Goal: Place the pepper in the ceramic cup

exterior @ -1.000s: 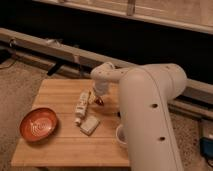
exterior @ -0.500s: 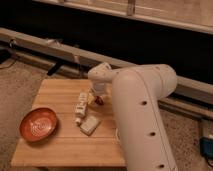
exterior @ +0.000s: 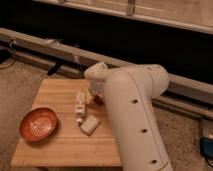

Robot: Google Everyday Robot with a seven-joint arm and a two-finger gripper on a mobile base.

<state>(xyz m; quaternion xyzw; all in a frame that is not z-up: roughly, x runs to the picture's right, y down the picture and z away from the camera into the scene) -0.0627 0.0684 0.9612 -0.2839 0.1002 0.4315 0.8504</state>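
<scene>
**Gripper low at the pepper, cup out of sight**

The gripper (exterior: pixel 95 94) hangs low over the wooden table (exterior: pixel 60 150). The pepper (exterior: pixel 99 99) shows as a dark red bit right at its tip. I cannot tell its long axis, or whether it is grasped. A white bottle (exterior: pixel 79 106) lies just beside the gripper, toward the orange bowl (exterior: pixel 38 124); its label is unreadable. The ceramic cup is hidden, probably behind the arm.
</scene>
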